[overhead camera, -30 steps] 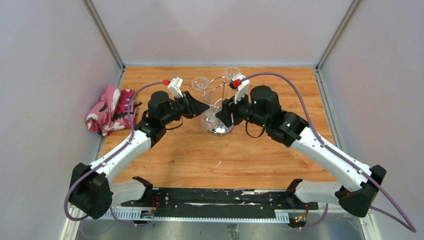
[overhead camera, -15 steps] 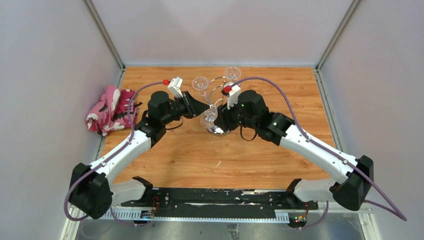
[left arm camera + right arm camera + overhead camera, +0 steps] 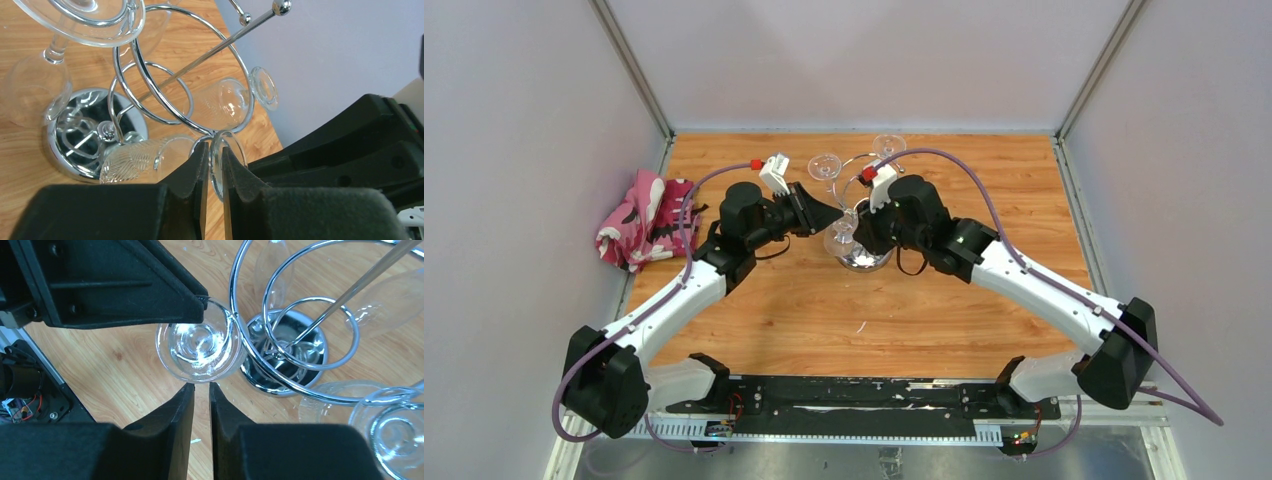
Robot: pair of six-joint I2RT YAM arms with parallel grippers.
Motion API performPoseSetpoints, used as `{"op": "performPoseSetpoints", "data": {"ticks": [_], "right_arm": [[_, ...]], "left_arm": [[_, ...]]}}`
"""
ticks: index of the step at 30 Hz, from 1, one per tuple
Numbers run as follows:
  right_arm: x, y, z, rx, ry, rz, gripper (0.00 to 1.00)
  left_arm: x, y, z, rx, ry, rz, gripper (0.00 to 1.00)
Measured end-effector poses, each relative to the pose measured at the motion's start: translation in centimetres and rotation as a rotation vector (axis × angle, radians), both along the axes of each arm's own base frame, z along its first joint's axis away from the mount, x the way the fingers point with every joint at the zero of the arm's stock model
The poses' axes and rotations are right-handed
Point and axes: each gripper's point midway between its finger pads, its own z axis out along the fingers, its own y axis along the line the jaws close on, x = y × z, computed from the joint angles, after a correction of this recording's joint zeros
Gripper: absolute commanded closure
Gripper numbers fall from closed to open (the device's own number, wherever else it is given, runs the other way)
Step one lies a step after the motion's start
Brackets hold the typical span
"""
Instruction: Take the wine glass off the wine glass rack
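White arm links [image 3: 1044, 290], black joints, purple cables, black foam-padded fingers [image 3: 176, 410].

Readable text: none that I can make out in any of my views.
Wine glass rack [image 3: 165, 95]: bare chrome wire, no brand or mark.
Wine glass [image 3: 200, 345]: clear, only a pressed leaf pattern, no lettering.
My arms: white and black shells, no legible label.
Pink cloth [image 3: 639, 218]: patterned, no words.

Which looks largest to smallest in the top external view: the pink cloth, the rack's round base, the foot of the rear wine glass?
1. pink cloth
2. round base of the wine glass rack, partly hidden by the grippers
3. foot of the rear wine glass
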Motion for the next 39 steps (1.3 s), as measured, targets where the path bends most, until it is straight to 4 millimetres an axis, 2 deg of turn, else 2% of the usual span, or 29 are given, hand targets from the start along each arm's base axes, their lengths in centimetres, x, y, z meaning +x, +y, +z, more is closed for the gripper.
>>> {"op": "performPoseSetpoints", "data": {"ticks": [4, 25, 39], "right_arm": [[0.5, 0.0, 1.1, 0.001, -0.025, -0.013, 0.80], [1.5, 0.6, 0.5, -0.056, -0.008, -0.015, 0.80], [1.9, -0.4, -0.8, -0.122, 0.002, -0.055, 0.80]], "left_arm": [[0.1, 0.0, 0.1, -0.002, -0.004, 0.004, 0.84], [0.5, 0.5, 0.1, 0.001, -0.010, 0.018, 0.82], [-1.4, 0.4, 0.3, 0.007, -0.030, -0.062, 0.81]]}}
